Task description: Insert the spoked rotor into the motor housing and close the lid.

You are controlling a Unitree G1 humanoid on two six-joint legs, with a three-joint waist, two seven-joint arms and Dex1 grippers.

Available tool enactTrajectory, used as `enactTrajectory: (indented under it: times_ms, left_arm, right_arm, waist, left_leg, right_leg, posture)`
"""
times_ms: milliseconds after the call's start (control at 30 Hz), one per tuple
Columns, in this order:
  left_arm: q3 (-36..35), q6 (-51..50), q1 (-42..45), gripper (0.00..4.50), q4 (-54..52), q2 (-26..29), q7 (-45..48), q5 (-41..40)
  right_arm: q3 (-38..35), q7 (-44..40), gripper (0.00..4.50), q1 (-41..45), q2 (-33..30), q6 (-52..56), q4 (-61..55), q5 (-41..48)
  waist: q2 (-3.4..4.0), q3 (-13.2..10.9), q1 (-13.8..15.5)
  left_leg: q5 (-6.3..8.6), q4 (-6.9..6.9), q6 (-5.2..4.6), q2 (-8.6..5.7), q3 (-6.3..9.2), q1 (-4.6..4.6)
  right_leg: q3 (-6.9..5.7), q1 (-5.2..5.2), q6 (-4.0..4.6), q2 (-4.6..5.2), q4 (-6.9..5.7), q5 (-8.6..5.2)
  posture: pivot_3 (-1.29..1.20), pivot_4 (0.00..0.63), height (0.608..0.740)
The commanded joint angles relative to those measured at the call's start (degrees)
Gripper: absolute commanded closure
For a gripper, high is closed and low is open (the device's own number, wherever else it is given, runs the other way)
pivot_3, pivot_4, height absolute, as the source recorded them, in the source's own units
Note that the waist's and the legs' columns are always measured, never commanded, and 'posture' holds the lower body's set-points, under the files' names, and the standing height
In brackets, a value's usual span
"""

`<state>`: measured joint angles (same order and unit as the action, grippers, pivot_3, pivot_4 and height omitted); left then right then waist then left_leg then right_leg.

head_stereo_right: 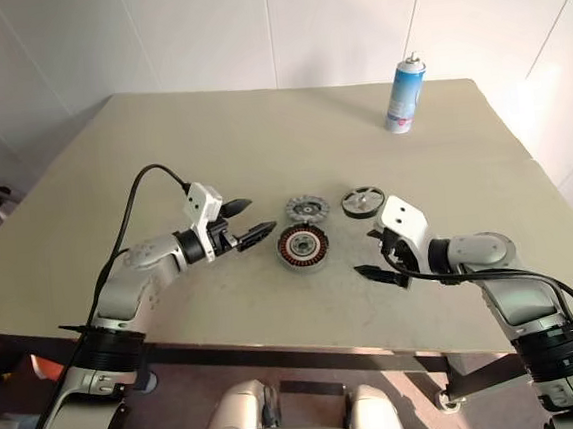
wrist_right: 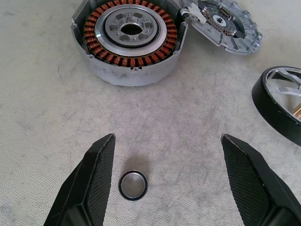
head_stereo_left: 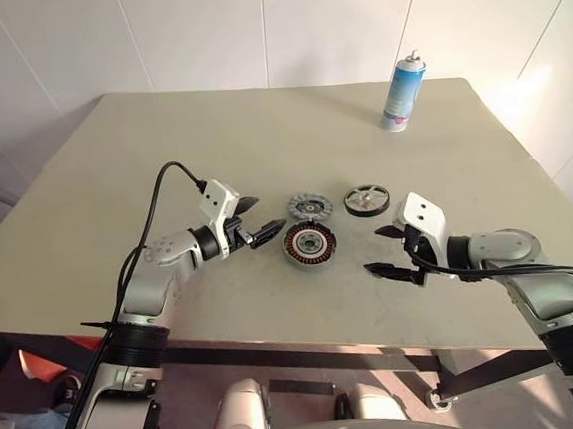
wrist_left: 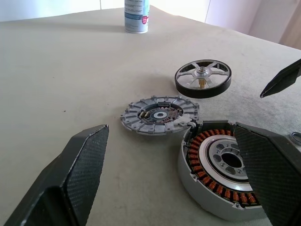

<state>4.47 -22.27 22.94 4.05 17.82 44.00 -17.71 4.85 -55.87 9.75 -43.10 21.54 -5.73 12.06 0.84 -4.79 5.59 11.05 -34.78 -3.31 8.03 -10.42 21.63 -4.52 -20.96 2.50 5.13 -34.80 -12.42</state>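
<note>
My right tool (head_stereo_left: 387, 251): fingers spread wide and holding nothing, hovering low over the worktop (head_stereo_left: 161, 155) at the near right, pointing toward the round parts.
Small ring (wrist_right: 132, 184): a little dark-rimmed ring with a pale centre lies flat on the worktop between my right tool's fingers (wrist_right: 91, 179), closer to one of them; it is not gripped.
My left tool (head_stereo_left: 255, 220): fingers spread wide and holding nothing, held nearly level just left of the motor housing, pointing at it from the side.
Motor housing (head_stereo_left: 309, 245): the nearest of the three round parts, lying flat and open-topped between my two tools, copper windings circling a silver centre. It sits just off my left tool's tip and somewhat farther from my right tool.
Lid (head_stereo_left: 309, 208): a grey ribbed disc lying flat directly behind the housing, its edge touching or almost touching the housing's rim; I cannot tell which.
Spoked rotor (head_stereo_left: 367, 199): a black-rimmed wheel with silver spokes, flat on the worktop to the right of the lid and apart from it, beyond my right tool.
Spray can (head_stereo_left: 402, 92): a blue and white can standing upright near the worktop's far right corner, well apart from everything else.
</note>
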Motion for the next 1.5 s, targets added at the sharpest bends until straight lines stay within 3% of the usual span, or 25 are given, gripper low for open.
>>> enactTrajectory:
  times_ms: [33,967,1300,1400,1500]
  left_arm:
    - [-0.6,1.2,0.9,0.02,-1.4,0.2,0.0,-0.3]
    - [-0.5,1.5,0.6,0.02,-0.6,0.3,-0.2,0.2]
    - [-0.2,1.8,0.5,0.02,-0.4,0.4,-0.5,0.5]
    - [-0.2,1.9,0.6,0.0,-0.2,0.5,-0.6,0.6]
    - [-0.3,2.0,0.7,0.0,0.0,0.5,-0.7,0.8]
  right_arm:
    - [-1.1,0.4,0.44,1.2,-0.1,-0.7,-0.7,0.1]
    - [-1.5,0.4,0.44,-2.1,-0.9,-0.6,-0.6,-0.9]
    - [-0.9,0.9,0.44,-3.8,-1.4,-2.3,4.4,-2.7]
    - [-0.8,0.8,1.05,-3.9,-1.6,-2.8,5.7,-3.1]
    - [-0.7,0.6,2.02,-3.9,-1.8,-3.2,6.4,-3.4]
  waist:
    - [0.0,0.0,0.0]
    - [0.0,0.0,0.0]
    - [0.01,0.0,0.0]
    - [0.01,0.0,0.0]
    - [0.01,0.0,0.0]
  left_leg:
    - [0.0,0.0,0.0,0.0,0.0,0.0]
    - [0.0,0.03,0.0,0.0,0.0,0.0]
    - [0.0,0.03,0.0,0.0,0.0,-0.01]
    - [0.0,0.03,0.0,0.0,0.0,-0.07]
    - [0.0,0.03,0.0,-0.03,0.0,-0.19]
  right_leg:
    - [0.0,0.0,0.0,0.0,0.0,0.0]
    - [0.0,0.0,-0.2,0.0,0.03,-0.11]
    - [0.0,0.01,-0.22,0.0,0.05,-0.13]
    - [0.0,0.09,-0.23,0.0,0.08,-0.14]
    - [0.01,0.22,-0.25,0.02,0.11,-0.15]
  posture:
    - [0.0,0.0,0.74]
    - [0.0,0.0,0.74]
    - [0.0,0.0,0.74]
    - [0.0,0.0,0.74]
    - [0.0,0.0,0.74]
